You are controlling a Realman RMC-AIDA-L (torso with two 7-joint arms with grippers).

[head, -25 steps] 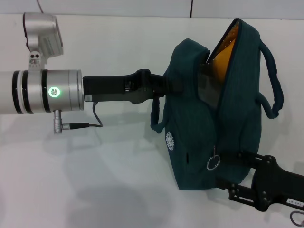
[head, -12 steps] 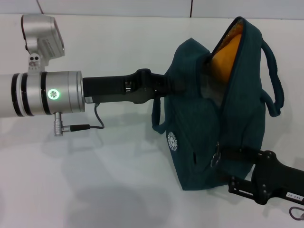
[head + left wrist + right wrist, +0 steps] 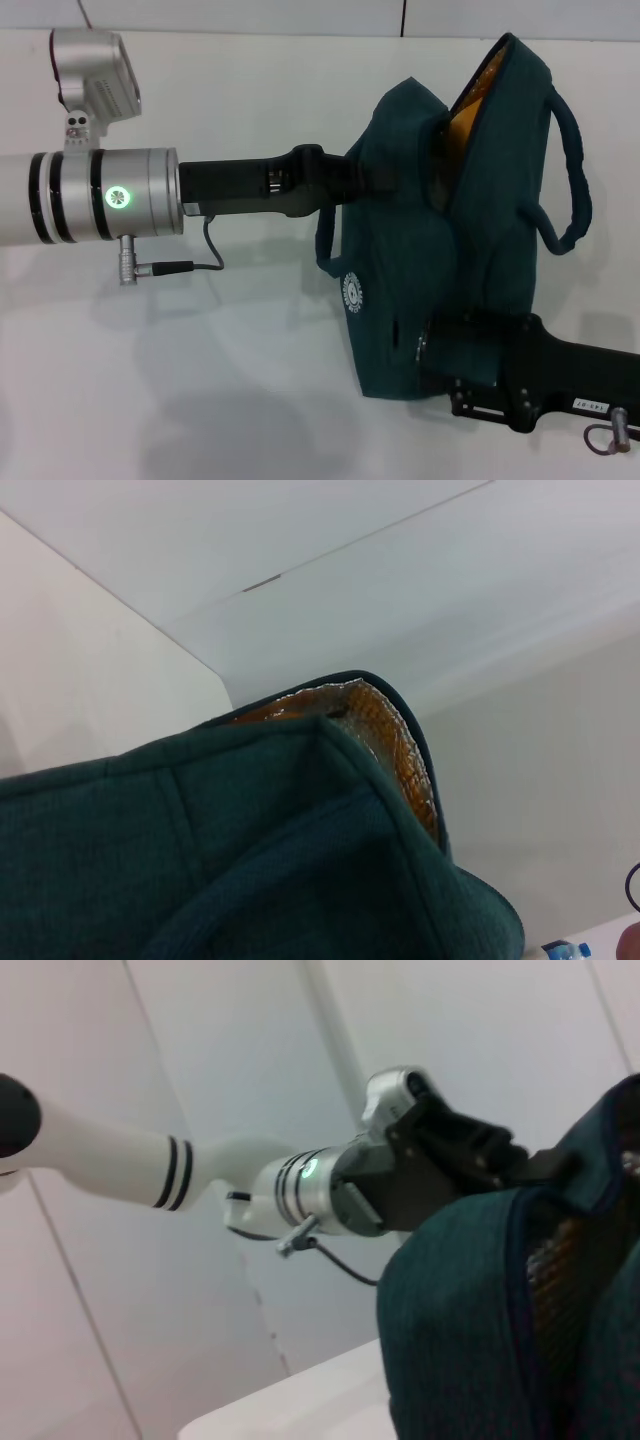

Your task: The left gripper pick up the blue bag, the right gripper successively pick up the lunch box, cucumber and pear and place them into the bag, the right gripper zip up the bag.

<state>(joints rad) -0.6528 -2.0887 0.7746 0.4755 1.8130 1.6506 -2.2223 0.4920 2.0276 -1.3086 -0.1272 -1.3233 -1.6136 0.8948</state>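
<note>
The blue bag [image 3: 450, 240] is being held upright on the white table [image 3: 200, 380], resting on its right half, and the left gripper [image 3: 365, 180] is reaching in from the left side and gripping the bag's near handle area. Its jaws are buried in the fabric, so I cannot tell for certain how they are standing, though the bag being held upright by it suggests it is clamped on the bag.

The right gripper [image 3: 435, 350] is pressing against the lower front of the bag, right where the zip line is running down. Its jaws are apart.

The top of the bag is gaping open, and the silver lining is reflecting an orange-yellow colour [image 3: 470, 110] inside, which is probably the pear, though its shape is not showing clearly. The lunch box and cucumber are not showing on the table, so they are likely inside already.

Judging by this, the loading is looking finished and the zipping is the step in hand. The zip is remaining open along the upper part, so closing it up is what is left.
</note>
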